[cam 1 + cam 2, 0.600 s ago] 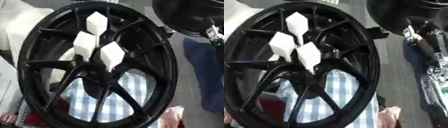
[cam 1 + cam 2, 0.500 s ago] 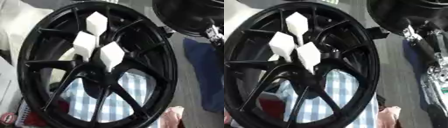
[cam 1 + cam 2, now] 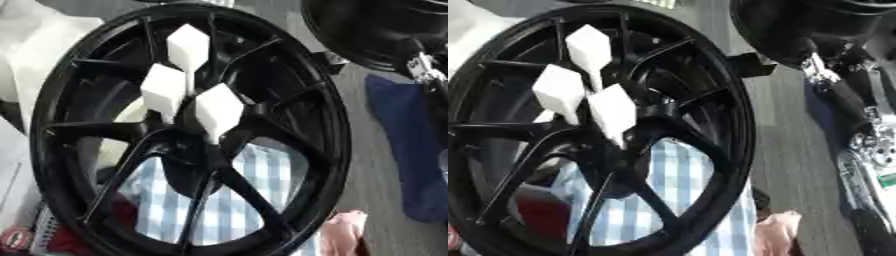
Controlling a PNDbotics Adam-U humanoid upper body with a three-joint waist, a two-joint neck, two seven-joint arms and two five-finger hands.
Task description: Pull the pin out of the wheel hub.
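Far left, approx 9 o'clock of frame: pale cloth or padding [image 3: 35,45] beside the rim.

Centre: black wheel [image 3: 325,150] lies flat w/ its spoked face up toward the head camera, filling most of both views. That likely keeps the hub [image 3: 197,150] easy to reach from above.

Three white pins w/ blocky faceted heads stick out of the hub region: top pin [image 3: 188,46] at 12 o'clock of the hub, left pin [image 3: 164,91] at approx 10, lowest pin [image 3: 218,109] nearest hub centre. All three look seated, none out yet; which one the task means isn't clear.

Through the spokes at 6 o'clock: blue-white checked fabric [image 3: 254,200], prob. a cloth beneath the wheel.

Right side, 2–4 o'clock in the right eye view: robot's right arm [image 3: 859,125], black w/ silver joints, running down the edge. Right hand is visible but blurry, so finger state can't be told. Left hand shows nowhere.

Upper right: second dark wheel [image 3: 367,30]. Blue cloth [image 3: 407,150] at 3 o'clock.
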